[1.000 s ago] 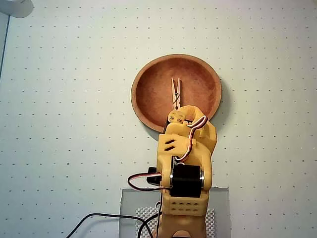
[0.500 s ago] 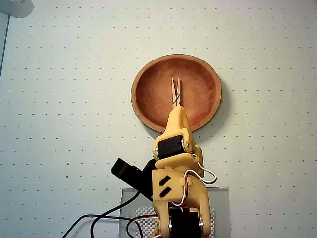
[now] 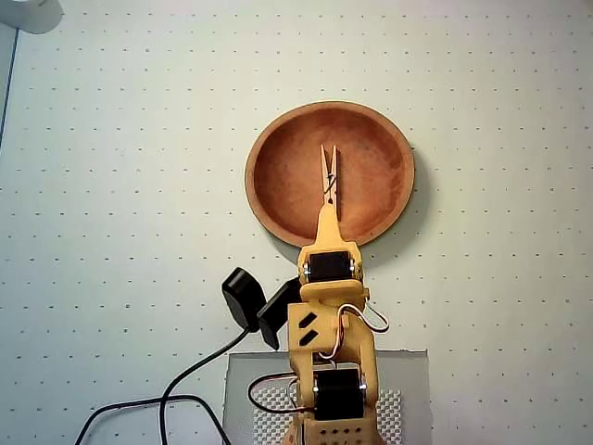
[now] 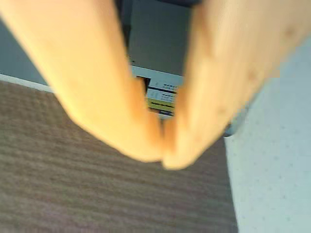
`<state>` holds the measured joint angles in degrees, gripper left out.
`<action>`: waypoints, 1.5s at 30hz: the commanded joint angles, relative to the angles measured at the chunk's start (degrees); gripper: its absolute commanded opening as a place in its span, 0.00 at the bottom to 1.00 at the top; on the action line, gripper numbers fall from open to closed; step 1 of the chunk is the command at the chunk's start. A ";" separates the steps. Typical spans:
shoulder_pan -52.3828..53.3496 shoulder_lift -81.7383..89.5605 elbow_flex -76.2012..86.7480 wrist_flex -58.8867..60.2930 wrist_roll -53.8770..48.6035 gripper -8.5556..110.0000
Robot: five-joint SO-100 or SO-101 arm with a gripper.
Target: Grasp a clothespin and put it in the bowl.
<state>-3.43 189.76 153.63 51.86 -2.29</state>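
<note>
The light-wood clothespin (image 3: 329, 174) lies inside the reddish-brown wooden bowl (image 3: 278, 139), near its middle, pointing away from the arm with its spread ends at the far side. My yellow gripper (image 3: 327, 215) reaches over the bowl's near rim, and its tip lines up with the clothespin's near end. In the wrist view the two orange fingers (image 4: 121, 116) fill the frame. Their tips touch, so my gripper (image 4: 163, 158) is shut with nothing showing between them. Neither the clothespin nor the bowl appears in the wrist view.
A white dotted table (image 3: 111, 185) surrounds the bowl. A black camera (image 3: 246, 297) with its cable (image 3: 185, 380) sits left of the arm. The arm's base stands on a grey plate (image 3: 408, 389) at the near edge.
</note>
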 commanded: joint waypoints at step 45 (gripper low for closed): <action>2.64 7.73 25.49 4.83 0.62 0.04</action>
<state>-0.62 196.52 180.26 56.60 -2.29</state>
